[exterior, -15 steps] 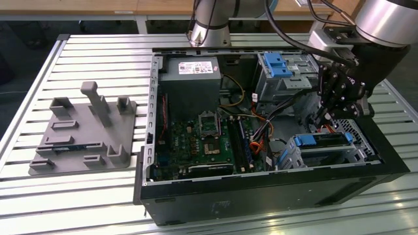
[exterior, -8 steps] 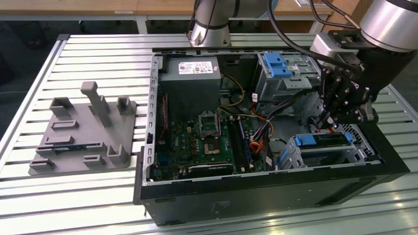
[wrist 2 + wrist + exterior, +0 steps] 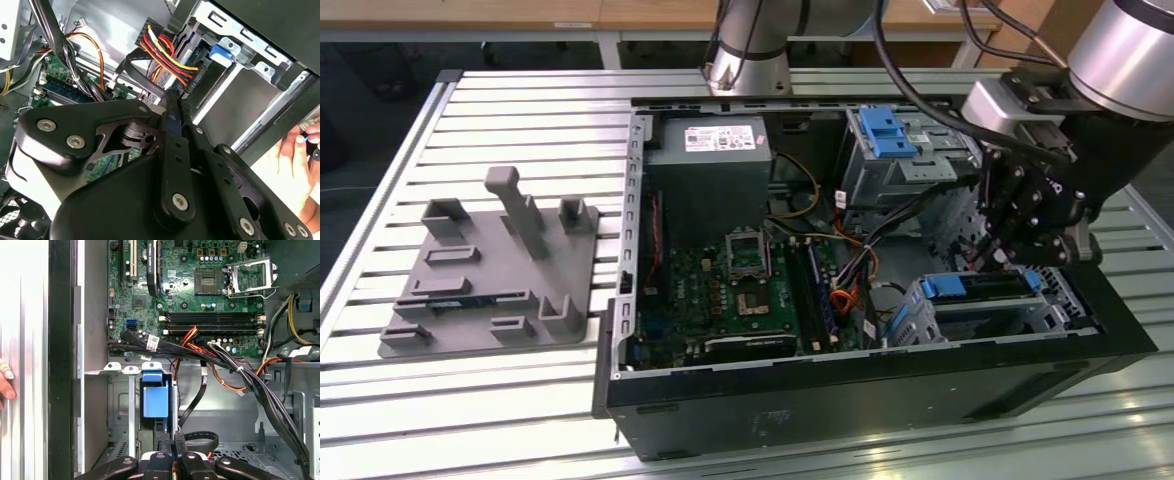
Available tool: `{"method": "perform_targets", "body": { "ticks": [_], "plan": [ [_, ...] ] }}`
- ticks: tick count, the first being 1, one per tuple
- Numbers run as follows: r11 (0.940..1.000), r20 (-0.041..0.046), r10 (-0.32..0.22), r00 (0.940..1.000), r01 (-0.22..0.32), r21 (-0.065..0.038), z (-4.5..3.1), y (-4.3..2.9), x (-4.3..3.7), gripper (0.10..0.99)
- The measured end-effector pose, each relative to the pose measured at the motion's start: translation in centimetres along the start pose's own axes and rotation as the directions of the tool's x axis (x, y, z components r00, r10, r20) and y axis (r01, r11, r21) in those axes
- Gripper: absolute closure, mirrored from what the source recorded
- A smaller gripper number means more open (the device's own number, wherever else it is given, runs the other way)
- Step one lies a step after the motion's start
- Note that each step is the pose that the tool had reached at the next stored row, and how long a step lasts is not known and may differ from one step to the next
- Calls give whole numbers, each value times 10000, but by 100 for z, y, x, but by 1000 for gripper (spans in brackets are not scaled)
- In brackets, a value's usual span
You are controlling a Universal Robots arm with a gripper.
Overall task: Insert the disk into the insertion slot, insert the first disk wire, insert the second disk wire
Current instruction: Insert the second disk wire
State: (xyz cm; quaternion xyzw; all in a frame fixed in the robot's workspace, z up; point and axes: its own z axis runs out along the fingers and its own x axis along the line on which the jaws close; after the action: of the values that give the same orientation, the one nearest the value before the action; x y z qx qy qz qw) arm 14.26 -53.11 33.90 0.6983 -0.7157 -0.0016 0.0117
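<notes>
The disk (image 3: 977,288) sits inside the insertion slot (image 3: 1062,312), a small silver cage at the case's corner on the exterior view's right. Its blue handle (image 3: 155,396) faces the case interior and also shows in the second wrist view (image 3: 223,52). My gripper (image 3: 998,262) hangs by the disk's end away from the large blue handle. In both wrist views its fingers (image 3: 165,459) are pressed together on the end of a flat black disk wire (image 3: 200,438). That wire loops away from the fingertips (image 3: 170,100). A red, yellow and black wire bundle (image 3: 162,52) runs close by the cage (image 3: 250,82).
A taller grey cage with a blue latch (image 3: 887,132) stands at the back of the case. The motherboard (image 3: 747,285) and loose wire bundles (image 3: 235,365) fill the middle. A grey fixture plate (image 3: 487,270) lies on the table outside. A person's hand (image 3: 295,150) rests at the case wall (image 3: 4,384).
</notes>
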Motion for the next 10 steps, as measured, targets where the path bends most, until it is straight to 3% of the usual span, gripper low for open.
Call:
{"method": "perform_targets", "body": {
  "ticks": [10],
  "plan": [
    [10000, 117, -2, 9999, 2, -3, 1, -7, 66, 937]
  ]
}}
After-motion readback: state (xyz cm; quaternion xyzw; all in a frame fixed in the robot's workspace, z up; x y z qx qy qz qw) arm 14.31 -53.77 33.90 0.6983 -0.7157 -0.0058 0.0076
